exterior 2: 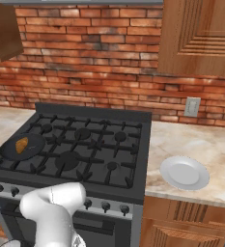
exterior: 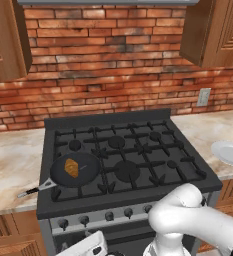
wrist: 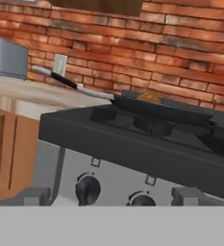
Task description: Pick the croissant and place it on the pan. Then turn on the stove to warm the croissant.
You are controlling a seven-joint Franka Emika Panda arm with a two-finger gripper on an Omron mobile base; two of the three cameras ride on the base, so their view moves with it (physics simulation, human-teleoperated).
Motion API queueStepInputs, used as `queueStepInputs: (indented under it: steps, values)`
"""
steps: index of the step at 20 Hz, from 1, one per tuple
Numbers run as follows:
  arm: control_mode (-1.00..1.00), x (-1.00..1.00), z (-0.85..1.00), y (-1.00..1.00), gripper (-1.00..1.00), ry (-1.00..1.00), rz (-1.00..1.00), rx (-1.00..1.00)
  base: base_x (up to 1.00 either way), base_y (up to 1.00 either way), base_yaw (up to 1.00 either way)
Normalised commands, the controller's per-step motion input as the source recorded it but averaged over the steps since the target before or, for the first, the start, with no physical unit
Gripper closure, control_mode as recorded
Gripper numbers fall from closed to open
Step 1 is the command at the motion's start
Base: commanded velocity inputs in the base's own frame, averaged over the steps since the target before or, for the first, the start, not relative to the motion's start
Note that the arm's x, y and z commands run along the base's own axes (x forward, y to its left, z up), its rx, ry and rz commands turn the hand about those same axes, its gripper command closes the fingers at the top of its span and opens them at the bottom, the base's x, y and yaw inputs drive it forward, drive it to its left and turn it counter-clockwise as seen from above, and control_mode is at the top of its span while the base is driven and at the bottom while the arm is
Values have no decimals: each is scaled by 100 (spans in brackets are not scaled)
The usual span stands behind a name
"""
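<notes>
Croissant (exterior: 71,167) lies in the pan (exterior: 80,176) on the stove (exterior: 138,150)'s near-left burner.
Gripper (wrist: 111,199) released, empty, low before the knobs (wrist: 88,188); white plate (exterior 2: 184,172) right on the counter (exterior 2: 210,144).

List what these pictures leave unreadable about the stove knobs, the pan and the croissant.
- Stove knobs: any markings too small; the arm covers part of the row in both base views; the hand view cuts the right one off at the bottom.
- Croissant: the pan rim hides its underside in the hand view.
- Flame: none discernible.
</notes>
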Motion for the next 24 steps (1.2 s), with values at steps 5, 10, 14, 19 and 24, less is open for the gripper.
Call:
queueStepInputs:
  steps: [5, 10, 14, 19, 24]
  values:
    - [-100, 82, -71, 8, -100, 0, 0, 8, 0, 0, 0]
    - [-100, 50, -42, 6, -100, -1, 0, 6, 0, 0, 0]
    - [-100, 0, 0, 5, -100, 0, 0, 0, 0, 0, 0]
    - [-100, 0, -37, 42, -100, -1, 0, 6, 0, 0, 0]
    - [-100, 0, -67, 57, -100, -8, 0, 11, 0, 0, 0]
